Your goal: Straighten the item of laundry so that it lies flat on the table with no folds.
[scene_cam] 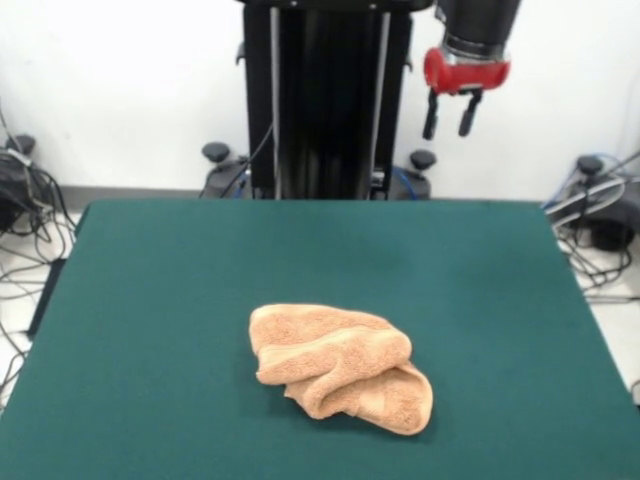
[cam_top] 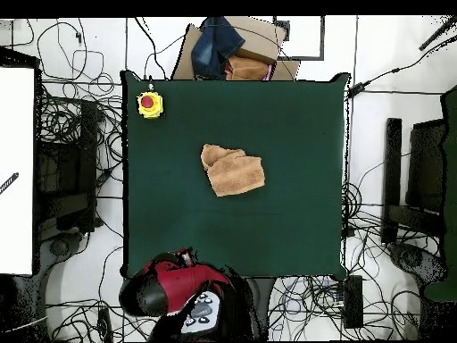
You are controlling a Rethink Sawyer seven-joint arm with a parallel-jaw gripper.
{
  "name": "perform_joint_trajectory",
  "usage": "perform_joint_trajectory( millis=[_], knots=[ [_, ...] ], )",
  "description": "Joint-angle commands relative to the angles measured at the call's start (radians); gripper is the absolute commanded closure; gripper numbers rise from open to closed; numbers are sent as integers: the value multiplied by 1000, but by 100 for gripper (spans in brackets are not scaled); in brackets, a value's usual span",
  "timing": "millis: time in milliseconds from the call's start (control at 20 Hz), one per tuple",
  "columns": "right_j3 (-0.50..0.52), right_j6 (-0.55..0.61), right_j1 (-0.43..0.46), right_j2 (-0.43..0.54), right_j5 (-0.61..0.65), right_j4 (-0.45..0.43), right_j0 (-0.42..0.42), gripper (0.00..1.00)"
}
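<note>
Your towel (scene_cam: 340, 366) sits crumpled and folded mid-table (scene_cam: 150, 300). Your pincer (scene_cam: 451, 113) hangs high beyond the towel, fingers apart, empty.

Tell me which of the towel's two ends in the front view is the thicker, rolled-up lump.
The towel bulges highest at its upper middle, where a rolled fold sits on top. Its lower right end tapers into a flatter lobe on the table. The claw hangs far above it.
</note>
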Motion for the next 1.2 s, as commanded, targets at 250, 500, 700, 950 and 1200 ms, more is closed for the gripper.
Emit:
perform_joint_trajectory(
  millis=[250,500,700,950,1200],
  knots=[
    [-280,142,46,-19,148,68,32,0],
    [-343,92,145,-23,103,2,8,0],
    [-341,97,232,7,53,-15,-47,0],
    [-379,100,305,-23,-47,-57,-32,0],
    [-409,77,331,-18,-34,-92,-53,0]
  ],
)
